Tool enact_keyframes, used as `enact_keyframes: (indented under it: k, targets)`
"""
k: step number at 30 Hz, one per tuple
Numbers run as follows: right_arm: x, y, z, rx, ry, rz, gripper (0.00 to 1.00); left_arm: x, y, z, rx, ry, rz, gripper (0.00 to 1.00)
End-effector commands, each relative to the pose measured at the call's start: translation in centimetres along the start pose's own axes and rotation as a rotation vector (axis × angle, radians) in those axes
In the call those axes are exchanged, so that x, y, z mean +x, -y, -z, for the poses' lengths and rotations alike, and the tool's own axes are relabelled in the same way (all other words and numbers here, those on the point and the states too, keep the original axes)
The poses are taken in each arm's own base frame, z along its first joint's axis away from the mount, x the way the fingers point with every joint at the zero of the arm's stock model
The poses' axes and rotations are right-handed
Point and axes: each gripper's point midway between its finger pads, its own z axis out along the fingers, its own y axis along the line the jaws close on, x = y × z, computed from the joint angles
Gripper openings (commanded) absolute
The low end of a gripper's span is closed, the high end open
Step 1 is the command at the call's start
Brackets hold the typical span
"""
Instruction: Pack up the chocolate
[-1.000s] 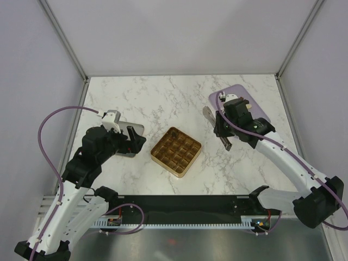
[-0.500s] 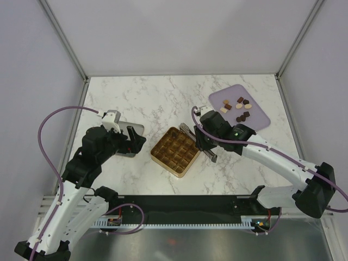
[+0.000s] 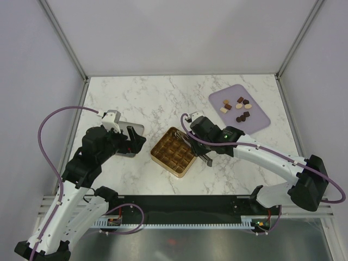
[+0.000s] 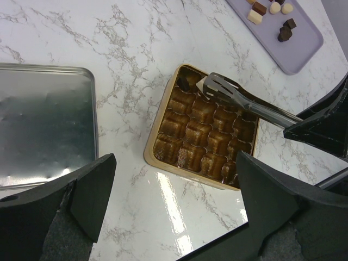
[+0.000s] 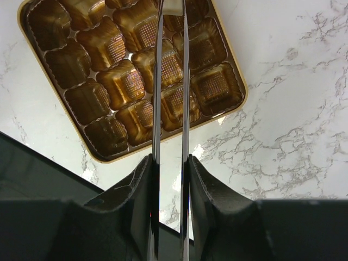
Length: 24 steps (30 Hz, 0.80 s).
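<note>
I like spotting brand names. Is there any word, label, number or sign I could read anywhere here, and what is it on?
No readable text anywhere.
The gold tray, the bare metal lid, the purple tray and the tongs show no words, labels or numbers.
Any stamp on the chocolates is too small to tell.

We see grid tray [image 3: 169,155] mid-table, lid [image 4: 46,125] at its left, board [image 3: 260,118] behind at right carrying chocolate pieces [image 3: 237,106]; tongs [image 4: 244,103] over tray, single piece [image 4: 184,84] in far corner cell.
</note>
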Motion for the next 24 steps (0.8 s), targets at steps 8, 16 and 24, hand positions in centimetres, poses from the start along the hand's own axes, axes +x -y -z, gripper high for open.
enact_keyframes:
  k: [8, 16, 24]
  targets:
    - [-2.2, -0.2, 1.1, 0.029, 0.085, -0.017, 0.4, 0.2, -0.5, -0.1, -0.015, 0.001, -0.042, 1.0]
    - [-2.9, -0.1, 2.0, 0.039, 0.113, -0.026, 0.47, 0.2, -0.5, -0.1, -0.017, 0.0, -0.039, 1.0]
    - [-5.9, 0.4, 4.8, 0.07, 0.216, -0.038, 0.47, 0.1, -0.5, 0.0, -0.017, 0.005, -0.039, 1.0]
